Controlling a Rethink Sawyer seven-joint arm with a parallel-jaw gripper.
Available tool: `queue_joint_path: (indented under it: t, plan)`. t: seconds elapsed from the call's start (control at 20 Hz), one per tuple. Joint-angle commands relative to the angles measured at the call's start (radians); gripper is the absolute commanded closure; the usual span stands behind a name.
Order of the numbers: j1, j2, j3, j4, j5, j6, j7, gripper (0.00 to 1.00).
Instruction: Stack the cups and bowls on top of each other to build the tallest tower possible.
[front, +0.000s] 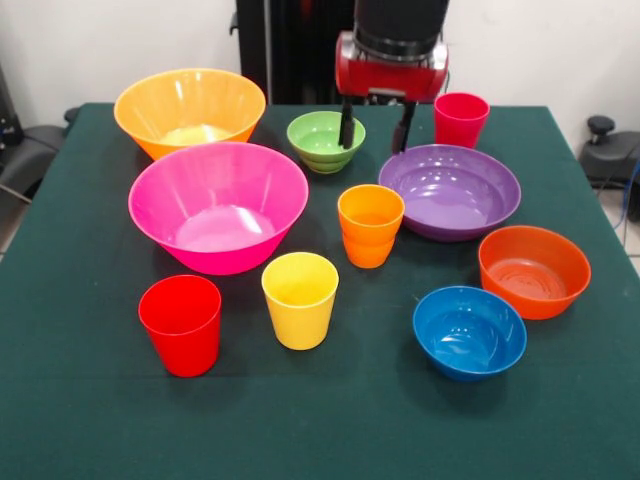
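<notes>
More than 10 loose pieces on the green counter (80, 400), some stacked; the gripper (375, 127) hangs empty at top centre, its jaws spread wide.

All look light, stiff and glossy, so probably slippery: a pinch over a thin rim should hold best. The hot-pink bowl (218, 205) sits centre left, orange-yellow bowl (189, 110) upper left, green bowl (325, 140) just left of the gripper, orange cup (370, 224) at centre.

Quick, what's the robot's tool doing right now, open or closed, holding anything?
Tool: open and empty, its two fingers apart, hanging between the small ribbed green plastic bowl and the wide purple plastic bowl.
</notes>
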Motion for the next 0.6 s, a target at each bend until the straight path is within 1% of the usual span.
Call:
queue_joint_path:
  t: [0.05,0.2,0.45,0.6]
  plan:
    - [-0.014,0.117,0.082,-0.050,0.010,-0.064,0.136,0.00]
    - [-0.016,0.138,0.086,-0.065,0.012,-0.071,0.129,0.00]
    - [-0.011,0.150,0.087,-0.063,0.015,-0.088,0.132,0.00]
    - [0.008,0.142,0.069,-0.072,0.007,-0.107,0.144,0.00]
